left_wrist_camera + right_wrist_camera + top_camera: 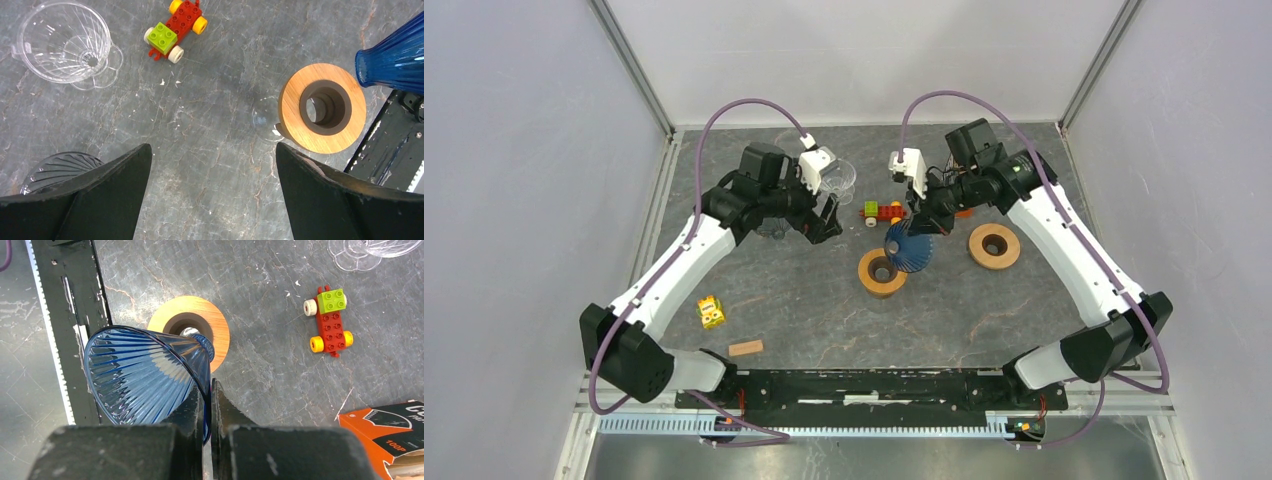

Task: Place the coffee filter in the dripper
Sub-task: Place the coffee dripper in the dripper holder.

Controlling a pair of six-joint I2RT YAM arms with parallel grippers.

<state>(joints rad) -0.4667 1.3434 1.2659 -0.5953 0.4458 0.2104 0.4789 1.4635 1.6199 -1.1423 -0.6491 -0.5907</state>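
My right gripper is shut on the rim of a blue ribbed glass dripper. It holds the dripper tilted in the air over a wooden ring. A clear dripper stands at the back, and a dark glass one sits beside my left fingers. No loose coffee filter shows. An orange box lies at the right. My left gripper hangs open above bare table, with nothing between its fingers.
A red and green toy brick car lies between the arms. A second wooden ring sits to the right. A yellow block and a small wooden block lie near the front left.
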